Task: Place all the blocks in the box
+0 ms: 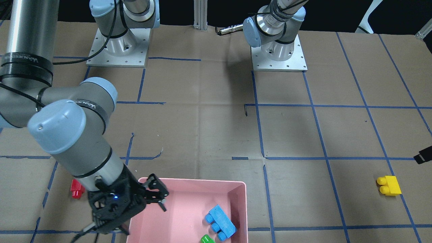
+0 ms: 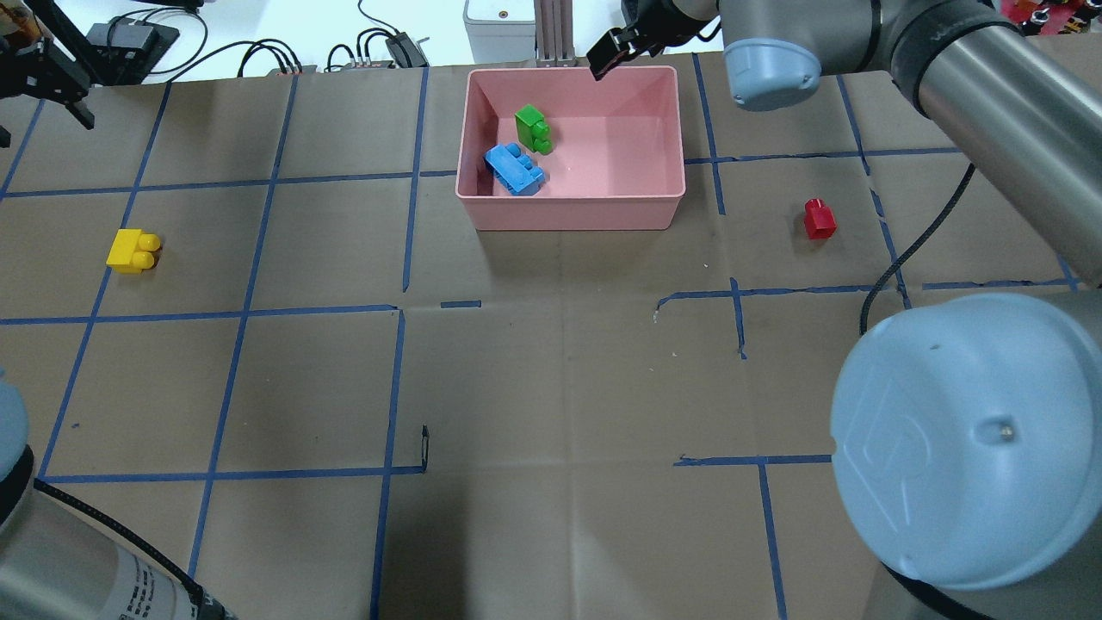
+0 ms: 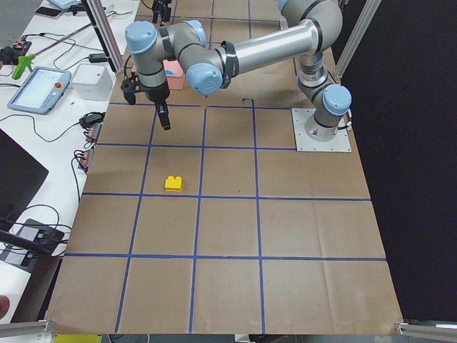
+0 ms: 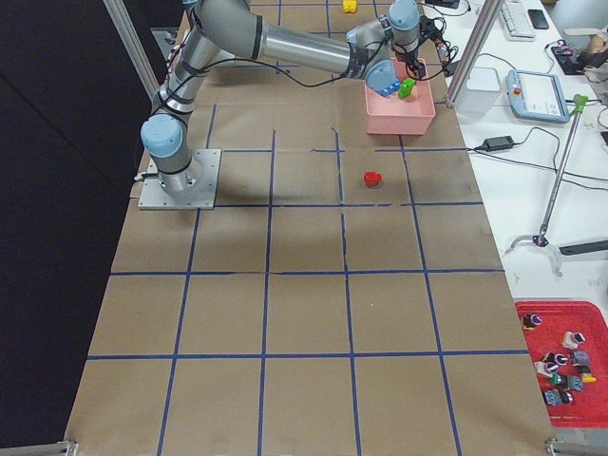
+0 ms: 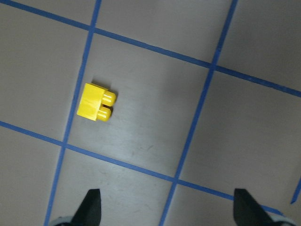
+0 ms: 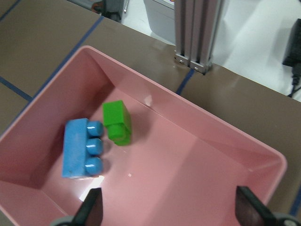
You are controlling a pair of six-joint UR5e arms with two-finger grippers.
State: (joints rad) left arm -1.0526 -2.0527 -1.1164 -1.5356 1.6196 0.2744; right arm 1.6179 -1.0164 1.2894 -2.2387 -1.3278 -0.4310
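The pink box [image 2: 572, 215] stands at the table's far middle. The green block [image 2: 534, 127] and the light-blue block [image 2: 514, 169] lie inside it, side by side; the right wrist view shows them too, green [image 6: 117, 122] and blue [image 6: 82, 148]. The red block [image 2: 819, 219] lies on the table right of the box. The yellow block [image 2: 133, 251] lies far left. My right gripper [image 2: 607, 56] hangs open and empty over the box's far rim. My left gripper [image 5: 169, 207] is open and empty, above the table beyond the yellow block [image 5: 96, 102].
An aluminium post [image 2: 555, 30] stands just behind the box, with cables and a white unit beyond the table's far edge. The two arm bases [image 1: 118, 47] [image 1: 278, 50] sit on the robot's side. Blue tape lines cross the brown table.
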